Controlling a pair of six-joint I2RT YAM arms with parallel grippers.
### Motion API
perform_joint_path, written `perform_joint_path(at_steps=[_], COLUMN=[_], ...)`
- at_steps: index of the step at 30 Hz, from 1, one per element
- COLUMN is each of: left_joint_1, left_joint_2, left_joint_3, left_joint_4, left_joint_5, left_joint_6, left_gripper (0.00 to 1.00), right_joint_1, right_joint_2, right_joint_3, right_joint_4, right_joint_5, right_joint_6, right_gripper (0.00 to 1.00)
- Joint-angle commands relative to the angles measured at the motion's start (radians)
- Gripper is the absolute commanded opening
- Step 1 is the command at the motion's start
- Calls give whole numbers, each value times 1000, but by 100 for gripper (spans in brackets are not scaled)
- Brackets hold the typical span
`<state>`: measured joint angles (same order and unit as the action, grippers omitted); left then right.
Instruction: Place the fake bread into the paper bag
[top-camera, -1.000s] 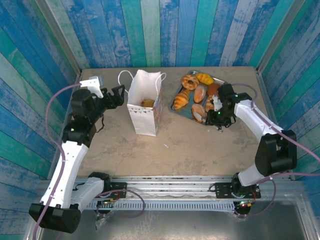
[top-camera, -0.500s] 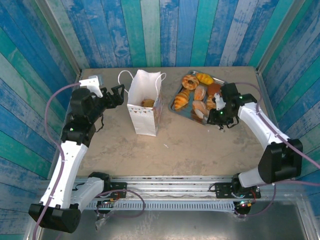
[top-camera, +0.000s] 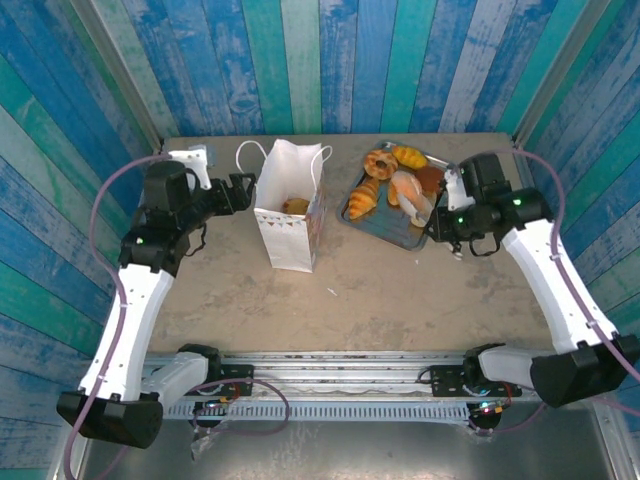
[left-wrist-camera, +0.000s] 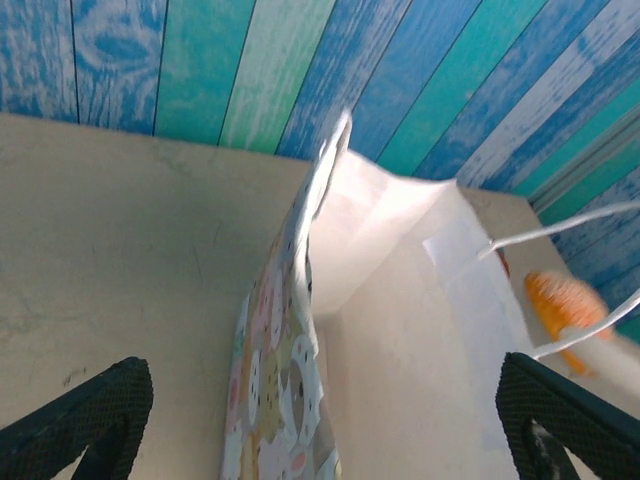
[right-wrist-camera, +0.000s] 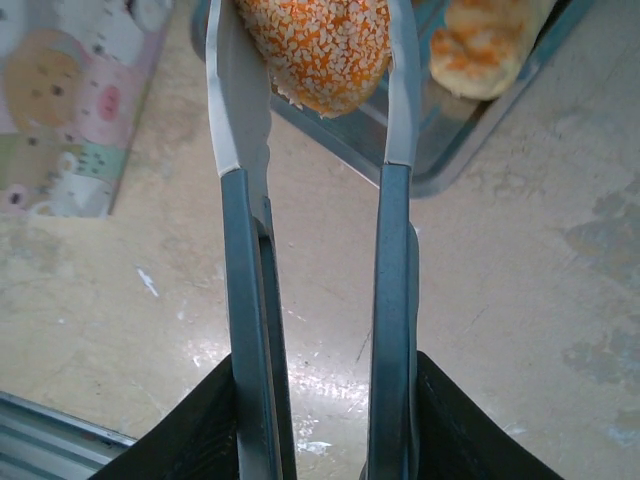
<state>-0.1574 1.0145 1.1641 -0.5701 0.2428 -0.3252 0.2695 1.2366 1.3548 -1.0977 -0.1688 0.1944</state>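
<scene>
Raised since a second ago, the sesame bun now hangs pinched in the tongs over the near edge of the tray. The other fake bread lies on that tray by the table's far right corner. The right gripper is clamped on the tong handles. The left gripper stands spread at the left rim of the paper bag, which has one pastry inside.

- Overhead, I see bright, even light; shadows on the table are faint.
- My left wrist feed smears at its right edge, and the white inside of the paper bag glares.
- My right wrist feed is sharp, with small glints on the tabletop.
</scene>
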Motion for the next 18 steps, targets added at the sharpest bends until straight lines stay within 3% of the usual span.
perform_joint_path(at_steps=[1,12,18], left_joint_1=[-1,-1,-1], left_joint_2=[24,128,177], left_joint_3=[23,11,11], left_joint_4=[-76,-4,38], left_joint_5=[30,133,157], left_joint_6=[33,5,-14], left_gripper=[91,83,74], right_joint_1=[39,196,283], right_joint_2=[-38,-62,-57], right_joint_3=[95,343,426], right_joint_4=[-86,-172,-173], right_joint_5=[40,90,125], right_joint_6=[26,102,126], right_gripper=[40,40,39])
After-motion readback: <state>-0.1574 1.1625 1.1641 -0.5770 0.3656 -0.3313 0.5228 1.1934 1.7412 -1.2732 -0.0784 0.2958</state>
